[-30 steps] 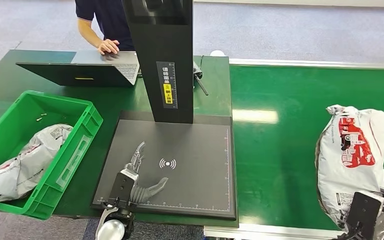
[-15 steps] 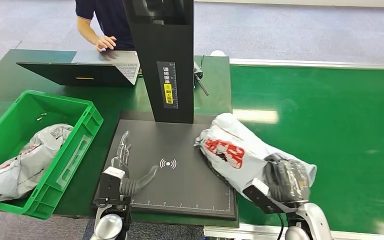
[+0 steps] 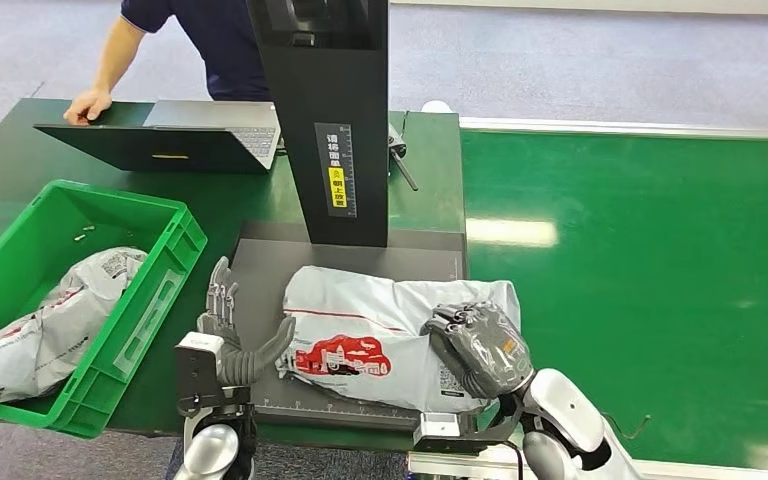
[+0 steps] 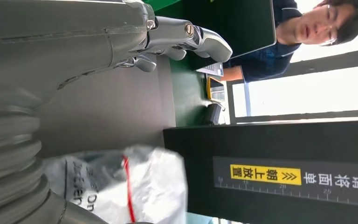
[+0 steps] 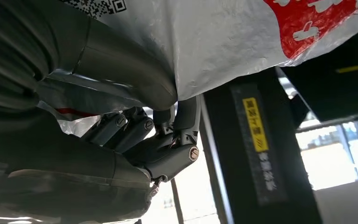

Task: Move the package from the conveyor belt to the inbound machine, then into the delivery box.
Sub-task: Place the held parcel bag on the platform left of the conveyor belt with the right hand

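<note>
Right hand: the right hand [image 3: 478,346] grips the near right end of the package [image 3: 380,330]; in the right wrist view its fingers [image 5: 140,135] curl under the grey plastic and the thumb presses against the bag from the other side, so the bag is clamped between them.
Package: a grey and white mailer with a red print, lying flat across the black plate of the inbound machine [image 3: 260,265], stretching from the right hand toward the left hand; its near edge reaches the plate's front rim.
Left hand: the left hand [image 3: 232,335] stands beside the package's far-from-right-hand end, fingers [image 3: 222,295] spread and pointing up and away, thumb stretched toward the bag; it holds nothing. Whether the thumb touches the plastic I cannot tell.
Machine column: the black upright post [image 3: 332,120] with a yellow label rises just beyond the package, behind both hands.
Delivery box: the green crate [image 3: 150,290] sits just outside the left hand on the bench [image 3: 0,170], with another grey bag [image 3: 50,320] inside it.
Conveyor belt: the green belt [image 3: 650,250] runs outward from the right hand.
Beyond the post: an open laptop [image 3: 175,140] on the bench, with a person [image 3: 200,35] resting a hand [image 3: 88,105] at its corner.
</note>
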`<state>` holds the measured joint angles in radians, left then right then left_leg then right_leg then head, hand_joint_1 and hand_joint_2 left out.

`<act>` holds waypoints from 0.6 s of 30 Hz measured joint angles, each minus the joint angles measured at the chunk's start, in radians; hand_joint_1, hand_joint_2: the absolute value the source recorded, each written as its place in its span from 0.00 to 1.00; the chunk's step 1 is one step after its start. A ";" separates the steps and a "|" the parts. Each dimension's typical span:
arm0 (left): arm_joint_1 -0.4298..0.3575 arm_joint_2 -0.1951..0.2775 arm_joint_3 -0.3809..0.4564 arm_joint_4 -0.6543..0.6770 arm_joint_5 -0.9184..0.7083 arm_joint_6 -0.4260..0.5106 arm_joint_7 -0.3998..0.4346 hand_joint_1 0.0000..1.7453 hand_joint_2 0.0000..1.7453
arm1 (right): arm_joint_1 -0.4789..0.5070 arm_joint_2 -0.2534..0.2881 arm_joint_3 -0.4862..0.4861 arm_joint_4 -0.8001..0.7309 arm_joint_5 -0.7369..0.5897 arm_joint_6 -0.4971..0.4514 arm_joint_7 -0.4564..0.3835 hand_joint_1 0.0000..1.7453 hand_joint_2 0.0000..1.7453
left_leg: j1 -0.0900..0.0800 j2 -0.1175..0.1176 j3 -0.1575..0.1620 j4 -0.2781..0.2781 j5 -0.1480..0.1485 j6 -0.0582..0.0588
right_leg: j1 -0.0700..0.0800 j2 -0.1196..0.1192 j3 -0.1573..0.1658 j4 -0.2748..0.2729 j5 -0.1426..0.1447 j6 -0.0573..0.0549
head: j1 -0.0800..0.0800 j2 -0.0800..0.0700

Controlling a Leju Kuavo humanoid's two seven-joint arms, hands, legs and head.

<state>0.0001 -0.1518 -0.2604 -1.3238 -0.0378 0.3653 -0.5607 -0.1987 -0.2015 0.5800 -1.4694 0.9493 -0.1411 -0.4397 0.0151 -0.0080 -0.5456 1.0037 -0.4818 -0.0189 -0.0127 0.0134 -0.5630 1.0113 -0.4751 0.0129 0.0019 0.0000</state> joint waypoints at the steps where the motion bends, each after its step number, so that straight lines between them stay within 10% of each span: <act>1: 0.000 0.000 -0.001 -0.002 0.003 0.001 0.000 0.00 1.00 | -0.019 -0.007 0.019 0.007 0.014 -0.024 0.015 1.00 1.00 | 0.000 0.000 0.000 0.000 0.000 0.000 | 0.000 0.000 0.000 0.000 0.000 0.000 | 0.000 0.000; 3: 0.001 0.001 -0.003 -0.004 0.008 0.001 0.000 0.00 1.00 | -0.057 -0.018 0.049 0.029 0.062 -0.080 0.054 0.99 1.00 | 0.000 0.000 0.000 0.000 0.000 0.000 | 0.000 0.000 0.000 0.000 0.000 0.000 | 0.000 0.000; 7: 0.005 0.004 -0.009 -0.007 0.012 0.001 -0.001 0.00 1.00 | -0.107 -0.027 0.075 0.090 0.099 -0.163 0.092 0.12 1.00 | 0.000 0.000 0.000 0.000 0.000 0.000 | 0.000 0.000 0.000 0.000 0.000 0.000 | 0.000 0.000; 18: 0.006 0.012 -0.038 -0.009 0.021 -0.013 -0.002 0.00 1.00 | -0.135 0.008 0.045 0.314 -0.130 -0.169 0.009 0.00 1.00 | 0.000 0.000 0.000 0.000 0.000 0.000 | 0.000 0.000 0.000 0.000 0.000 0.000 | 0.000 0.000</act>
<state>0.0059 -0.1395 -0.2983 -1.3325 -0.0170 0.3519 -0.5627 -0.3334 -0.1939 0.6251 -1.1553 0.8190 -0.3101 -0.4312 0.0150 -0.0083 -0.5457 1.0038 -0.4816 -0.0185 -0.0127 0.0131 -0.5630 1.0113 -0.4750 0.0131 0.0020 0.0000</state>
